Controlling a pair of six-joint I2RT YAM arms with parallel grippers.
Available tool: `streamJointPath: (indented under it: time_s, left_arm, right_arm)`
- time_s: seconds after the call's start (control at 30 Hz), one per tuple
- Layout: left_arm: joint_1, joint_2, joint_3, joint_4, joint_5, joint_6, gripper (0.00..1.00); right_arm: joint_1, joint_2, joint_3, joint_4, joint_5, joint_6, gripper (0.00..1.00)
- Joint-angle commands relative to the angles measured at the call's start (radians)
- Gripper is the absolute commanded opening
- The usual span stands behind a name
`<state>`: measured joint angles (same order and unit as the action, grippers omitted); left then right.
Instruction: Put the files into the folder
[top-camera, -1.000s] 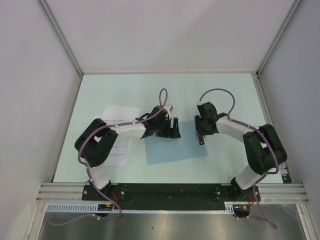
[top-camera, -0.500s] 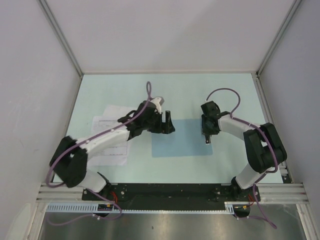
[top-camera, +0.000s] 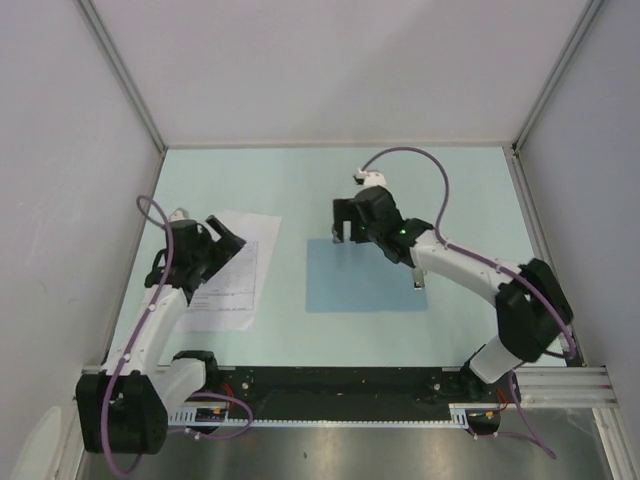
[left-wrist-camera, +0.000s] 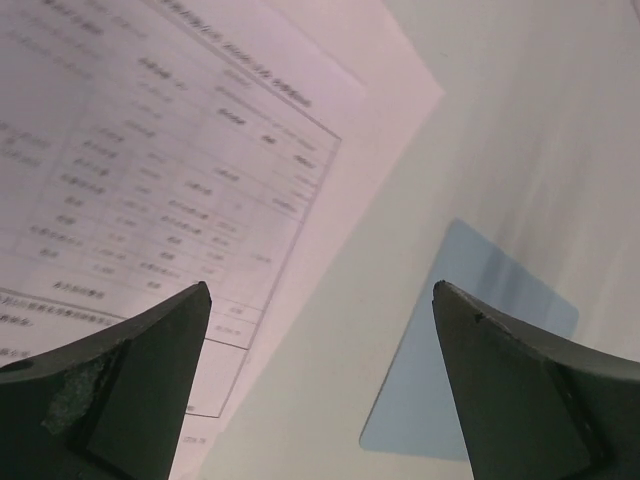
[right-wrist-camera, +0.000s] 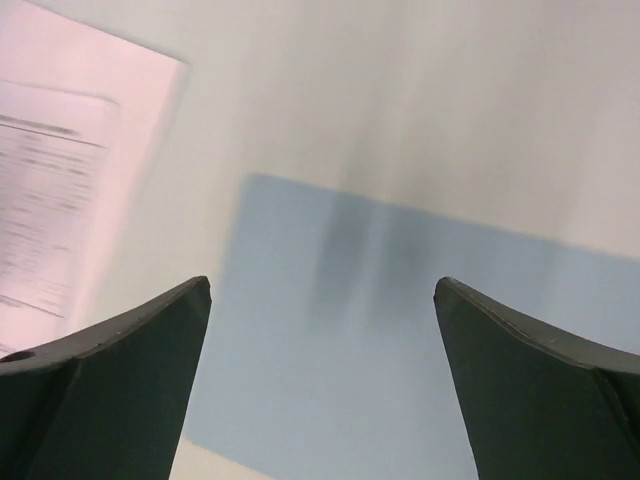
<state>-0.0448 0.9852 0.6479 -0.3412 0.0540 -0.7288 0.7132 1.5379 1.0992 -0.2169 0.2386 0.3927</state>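
The files (top-camera: 232, 280), white sheets printed with tables, lie flat on the left of the table. My left gripper (top-camera: 226, 238) hovers over their far edge, open and holding nothing. In the left wrist view the files (left-wrist-camera: 150, 150) fill the upper left, the folder (left-wrist-camera: 480, 350) lies at lower right, and my left gripper (left-wrist-camera: 320, 290) stands wide above the files. The folder (top-camera: 365, 278), a pale-blue sleeve, lies flat at the centre. My right gripper (top-camera: 341, 231) is open above its far left corner. The right wrist view shows the folder (right-wrist-camera: 400, 330) below my right gripper (right-wrist-camera: 322, 282), with the files (right-wrist-camera: 60, 180) blurred at left.
White enclosure walls (top-camera: 80, 150) close in the pale mint table (top-camera: 440, 190) on the left, back and right. An aluminium rail (top-camera: 340, 382) with the arm bases runs along the near edge. Purple cables (top-camera: 420, 160) loop above both arms.
My left arm has swung left, away from the folder, to the files. My right arm has reached left across the folder to its far left corner. Both grippers have opened wider.
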Motion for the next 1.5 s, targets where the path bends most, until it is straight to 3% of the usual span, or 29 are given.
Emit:
streamJointPath:
  time_s: [0.0, 0.1, 0.13, 0.27, 0.53, 0.73, 0.97, 1.47]
  left_arm:
    - [0.123, 0.012, -0.068, -0.012, 0.065, -0.139, 0.99]
    - [0.177, 0.050, -0.093, 0.004, 0.144, -0.126, 0.98]
    - [0.189, 0.064, -0.090, -0.008, 0.136, -0.113, 0.98]
    - [0.223, 0.113, -0.125, 0.013, 0.101, -0.116, 0.99]
    - [0.244, 0.153, -0.217, 0.080, 0.063, -0.170, 0.98]
    - [0.246, 0.110, -0.267, 0.082, 0.043, -0.213, 0.98]
    - [0.246, 0.023, -0.310, 0.088, 0.029, -0.250, 0.98]
    - [0.246, 0.006, -0.353, 0.128, 0.064, -0.233, 0.98]
  right_arm:
    - [0.089, 0.209, 0.184, 0.256, -0.207, 0.087, 0.98]
    - [0.136, 0.327, 0.264, 0.304, -0.341, 0.248, 0.90]
    - [0.152, 0.355, 0.268, 0.329, -0.361, 0.299, 0.81]
    - [0.203, 0.484, 0.324, 0.422, -0.433, 0.443, 0.70]
    - [0.281, 0.691, 0.582, 0.237, -0.355, 0.408, 0.64]
    - [0.295, 0.740, 0.619, 0.116, -0.292, 0.468, 0.53]
    - [0.299, 0.781, 0.625, 0.109, -0.300, 0.500, 0.52]
    - [0.310, 0.850, 0.626, 0.152, -0.393, 0.577, 0.55]
